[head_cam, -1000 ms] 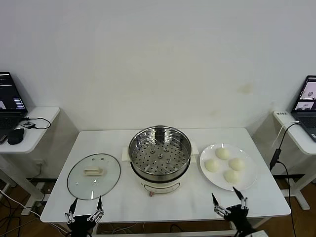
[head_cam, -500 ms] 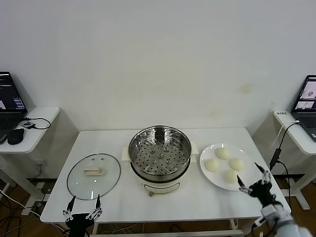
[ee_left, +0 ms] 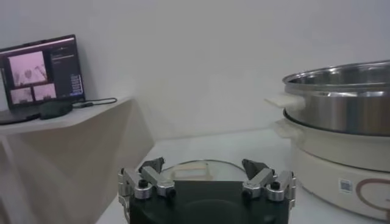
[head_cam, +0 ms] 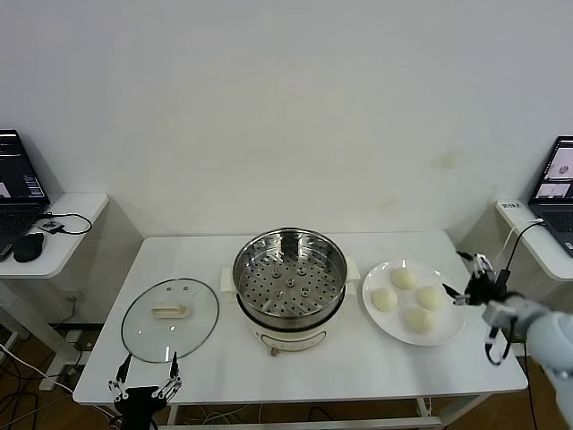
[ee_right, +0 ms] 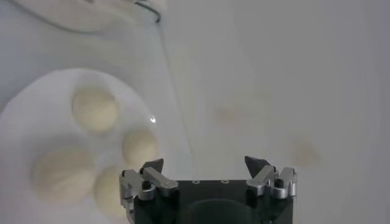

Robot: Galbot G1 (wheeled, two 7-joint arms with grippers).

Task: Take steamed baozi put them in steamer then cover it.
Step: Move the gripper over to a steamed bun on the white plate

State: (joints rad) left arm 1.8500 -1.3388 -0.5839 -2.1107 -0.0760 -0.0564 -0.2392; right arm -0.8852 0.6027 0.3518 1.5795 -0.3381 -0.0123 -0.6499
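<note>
Four cream-white baozi lie on a white plate at the table's right. The steel steamer stands uncovered at the centre, its perforated tray bare. The glass cover lies flat on the table at the left. My right gripper is open and empty, raised at the plate's right edge beside the buns. Its wrist view shows the buns off to one side of the open gripper. My left gripper is open and empty at the table's front edge, just before the cover.
Side tables with laptops stand at far left and far right. A cable hangs near the right arm. The left wrist view shows the steamer's side close by and the left laptop.
My right gripper has risen from the table's front edge and swung back and right, to the plate's right edge. The left gripper has barely moved.
</note>
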